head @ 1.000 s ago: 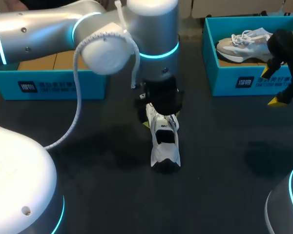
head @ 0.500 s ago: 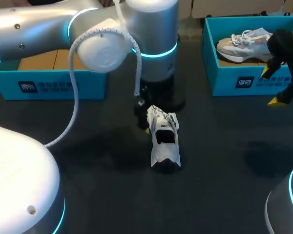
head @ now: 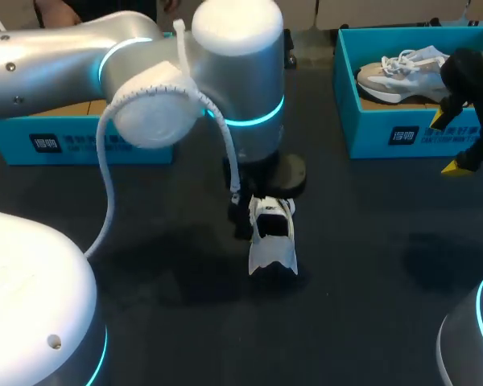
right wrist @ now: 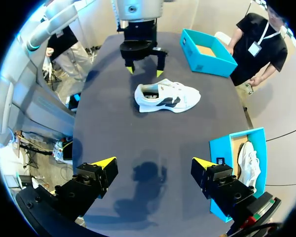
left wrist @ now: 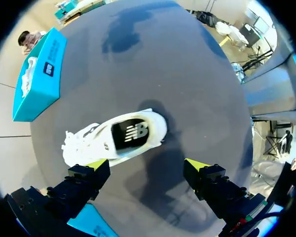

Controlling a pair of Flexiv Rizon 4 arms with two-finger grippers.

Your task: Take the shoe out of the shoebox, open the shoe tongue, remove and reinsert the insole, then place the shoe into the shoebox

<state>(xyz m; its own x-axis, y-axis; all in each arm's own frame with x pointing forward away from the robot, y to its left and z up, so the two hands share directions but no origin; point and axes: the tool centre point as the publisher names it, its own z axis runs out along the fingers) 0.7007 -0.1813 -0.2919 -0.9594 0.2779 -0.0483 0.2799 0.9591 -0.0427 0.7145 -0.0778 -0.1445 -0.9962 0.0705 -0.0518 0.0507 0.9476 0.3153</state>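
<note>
A white shoe (head: 272,241) stands upright on the dark table, its black insole showing through the opening. In the left wrist view the shoe (left wrist: 118,138) lies just ahead of my left gripper (left wrist: 147,165), nearer one finger; the gripper is open and touches nothing. The right wrist view shows that left gripper (right wrist: 144,71) hanging over the heel end of the shoe (right wrist: 165,96). My right gripper (head: 449,145) is open and empty at the far right, in front of a teal shoebox (head: 370,129).
The right shoebox holds a second, beige shoe (head: 402,71). Another teal shoebox (head: 88,141) with a cardboard-coloured inside stands at the back left, partly behind my left arm. In the right wrist view both boxes (right wrist: 207,52) (right wrist: 227,148) flank open tabletop.
My left arm has shifted a little over the shoe, and its wrist now covers more of the heel in the head view. The shoe stays where it was. The right arm has not moved.
</note>
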